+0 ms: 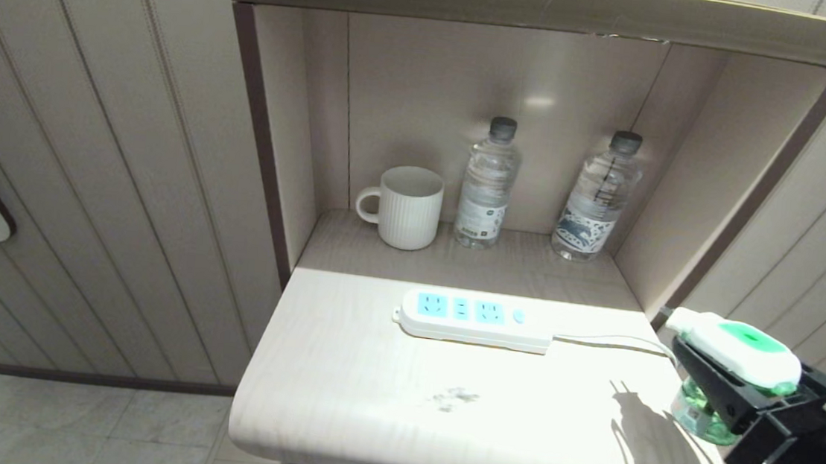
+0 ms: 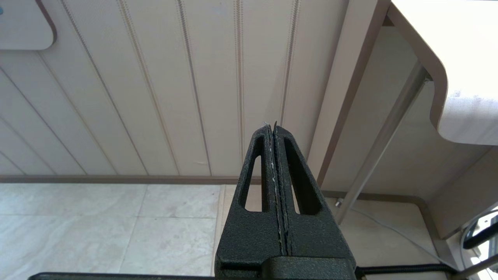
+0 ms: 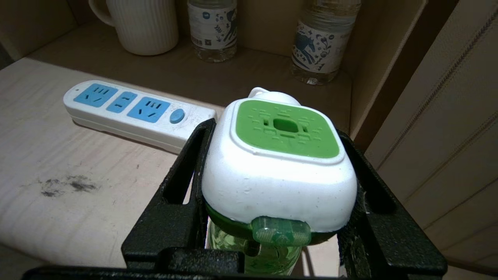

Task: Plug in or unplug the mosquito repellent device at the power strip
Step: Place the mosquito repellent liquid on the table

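My right gripper [image 1: 726,371] is shut on the mosquito repellent device [image 1: 743,350], whose white head with a green top sits between the black fingers and whose green liquid bottle hangs below. It hovers beside the table's right edge, clear of the power strip [image 1: 476,318]. In the right wrist view the mosquito repellent device [image 3: 278,163] fills the jaws and the power strip [image 3: 136,112] lies ahead with all three blue sockets free. My left gripper [image 2: 273,130] is shut and empty, parked low beside the table, facing the wall panels.
A white ribbed mug [image 1: 407,208] and two clear water bottles [image 1: 488,186] [image 1: 599,200] stand at the back of the alcove. The strip's white cord [image 1: 616,343] runs off to the right. A dark smudge [image 1: 454,398] marks the table top [image 1: 340,375].
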Motion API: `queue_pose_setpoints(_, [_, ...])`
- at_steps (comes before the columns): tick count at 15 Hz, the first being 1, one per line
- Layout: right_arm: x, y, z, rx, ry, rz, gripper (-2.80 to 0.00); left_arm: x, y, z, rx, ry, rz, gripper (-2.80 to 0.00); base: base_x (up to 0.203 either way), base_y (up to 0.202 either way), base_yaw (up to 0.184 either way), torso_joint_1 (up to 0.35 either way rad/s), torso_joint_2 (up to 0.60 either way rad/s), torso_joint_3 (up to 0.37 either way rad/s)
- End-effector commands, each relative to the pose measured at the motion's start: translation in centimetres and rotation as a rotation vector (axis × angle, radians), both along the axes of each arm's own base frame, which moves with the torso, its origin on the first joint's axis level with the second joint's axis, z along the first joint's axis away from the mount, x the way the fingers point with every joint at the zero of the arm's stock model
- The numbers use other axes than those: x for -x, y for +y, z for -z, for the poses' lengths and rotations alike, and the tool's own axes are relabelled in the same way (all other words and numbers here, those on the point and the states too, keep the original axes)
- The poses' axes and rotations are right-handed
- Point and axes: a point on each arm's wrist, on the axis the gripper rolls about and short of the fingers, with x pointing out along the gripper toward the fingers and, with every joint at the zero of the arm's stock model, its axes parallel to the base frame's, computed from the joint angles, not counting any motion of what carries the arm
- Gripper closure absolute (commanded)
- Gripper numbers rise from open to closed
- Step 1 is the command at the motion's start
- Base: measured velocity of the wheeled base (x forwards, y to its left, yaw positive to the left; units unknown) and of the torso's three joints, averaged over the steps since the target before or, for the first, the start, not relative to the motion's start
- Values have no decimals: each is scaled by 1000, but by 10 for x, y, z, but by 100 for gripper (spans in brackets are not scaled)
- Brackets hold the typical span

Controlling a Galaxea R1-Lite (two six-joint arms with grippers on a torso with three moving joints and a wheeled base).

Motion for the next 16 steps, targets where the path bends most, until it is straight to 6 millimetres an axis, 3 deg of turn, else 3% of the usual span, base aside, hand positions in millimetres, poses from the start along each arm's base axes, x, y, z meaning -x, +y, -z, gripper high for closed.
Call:
queue_pose_setpoints(1, [-14, 2, 10, 17, -7, 47, 0, 0, 0, 0, 0, 2, 0, 0, 0, 0, 0, 0, 0, 0])
queue_pose_setpoints(10, [-51, 7, 43, 39, -21, 151, 0, 0, 0, 0, 0, 2, 0, 0, 0, 0, 0, 0, 0, 0])
queue_pose_setpoints(16, [-62, 9, 48, 52, -42, 197, 0, 0, 0, 0, 0, 2, 0, 0, 0, 0, 0, 0, 0, 0])
